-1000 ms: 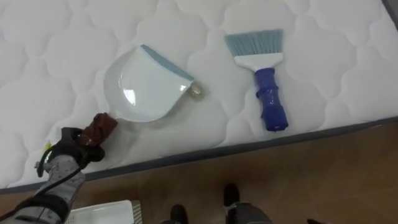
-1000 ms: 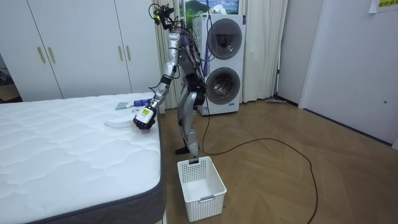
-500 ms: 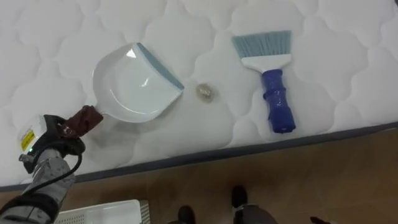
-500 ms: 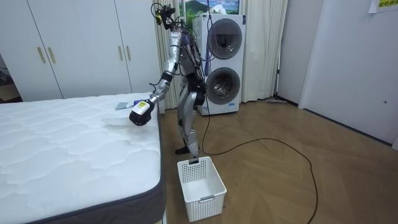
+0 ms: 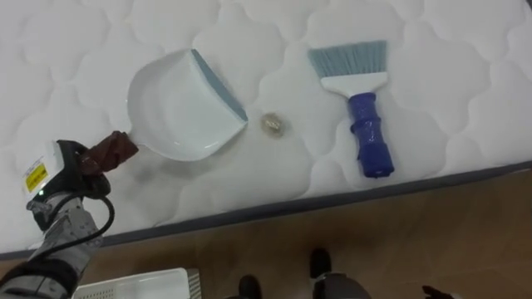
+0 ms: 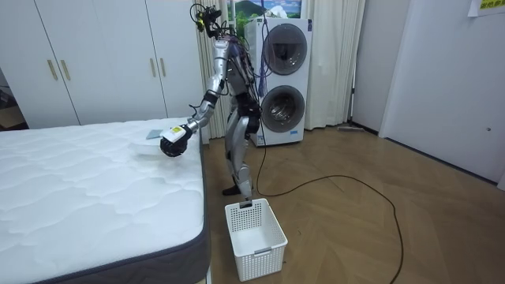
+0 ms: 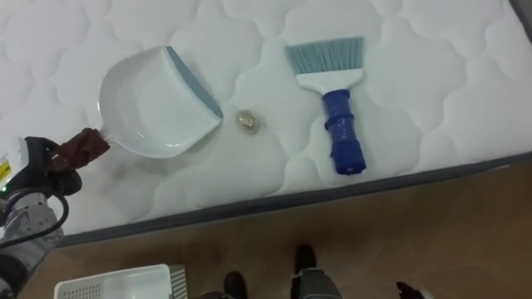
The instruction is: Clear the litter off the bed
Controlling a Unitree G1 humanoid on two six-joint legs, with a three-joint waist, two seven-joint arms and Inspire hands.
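A white dustpan [image 5: 179, 108] with a blue lip hangs just over the white quilted mattress [image 5: 449, 50], lip pointing right. My left hand [image 5: 71, 162] is shut on its brown handle [image 5: 110, 149] near the bed's front edge. A small pale scrap [image 5: 273, 124] lies on the mattress a little right of the lip, not touching it. Further right lies a brush [image 5: 363, 124] with a blue handle and light blue bristles, bristles pointing away from me. In the room view I stand at the bed's side with the left hand [image 6: 172, 142] held out over the mattress.
A white slatted basket [image 6: 254, 229] stands on the wooden floor by the bed's corner, its rim [image 5: 133, 285] showing below my left arm. Stacked washing machines [image 6: 282, 83] and white wardrobes [image 6: 102, 59] line the wall behind me.
The dustpan's lip touched the scrap a second ago; my left hand has since drawn the pan back to the left and lifted it a little. Scrap and brush have stayed put.
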